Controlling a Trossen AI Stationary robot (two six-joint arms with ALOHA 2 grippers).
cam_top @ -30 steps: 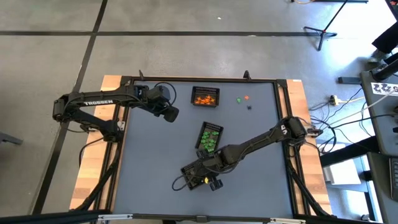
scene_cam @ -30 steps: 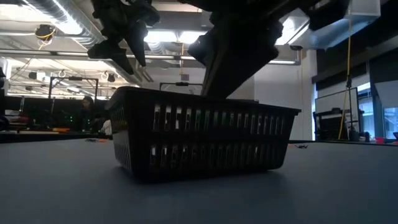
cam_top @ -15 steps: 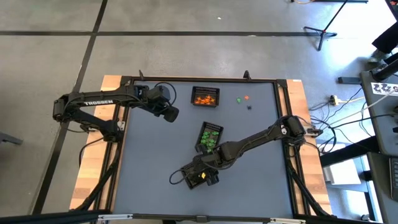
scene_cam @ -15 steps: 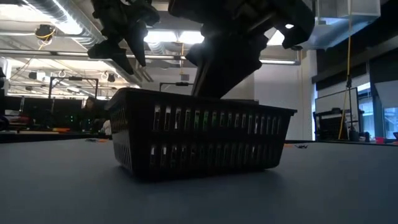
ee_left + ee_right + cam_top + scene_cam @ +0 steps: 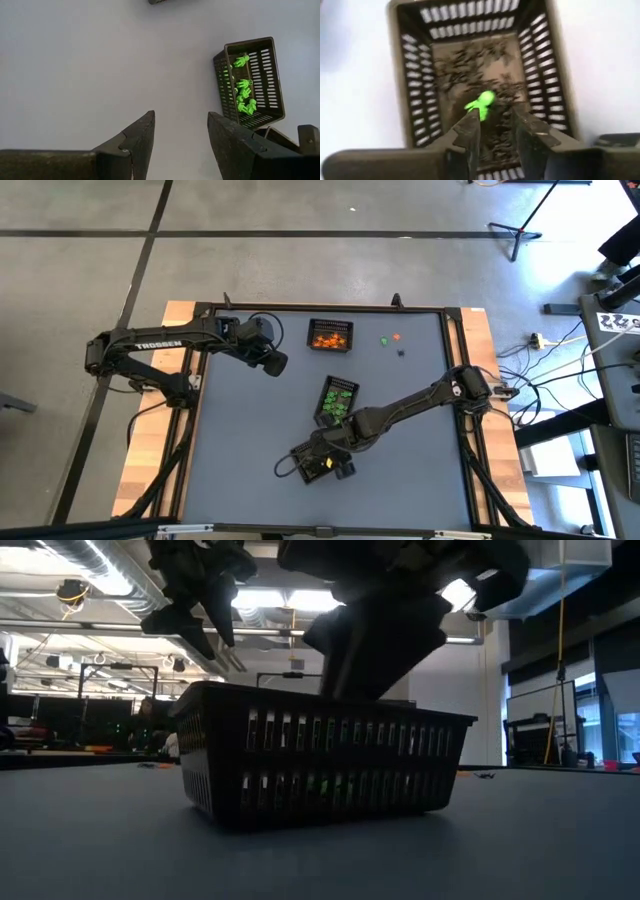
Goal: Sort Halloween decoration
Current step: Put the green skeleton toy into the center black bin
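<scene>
Three black mesh baskets stand on the grey table. The far one (image 5: 330, 336) holds orange trinkets and the middle one (image 5: 337, 400) holds green trinkets (image 5: 242, 92). The near one (image 5: 415, 75) holds black trinkets (image 5: 465, 70). My right gripper (image 5: 497, 112) hangs open over this near basket (image 5: 320, 770), pointing steeply down. A green trinket (image 5: 481, 104) sits just by one fingertip, above the black ones. My left gripper (image 5: 180, 117) waits open above the table's far left (image 5: 275, 365), with nothing between its fingers. My right gripper's fingers point down into the near basket from above. The green trinket's end (image 5: 476, 107) shows right at the tip of one finger (image 5: 470, 122). I cannot tell whether it touches that finger or lies free in the basket.
Three loose trinkets lie at the far right of the table: one green (image 5: 384, 339), one orange (image 5: 397, 336) and one black (image 5: 401, 351). Bare grey tabletop (image 5: 240, 440) stretches along the left and near sides. A raised black frame (image 5: 300, 308) rims the table.
My right gripper has edged slightly toward the table's far side above the near basket. The basket has stayed where it was.
</scene>
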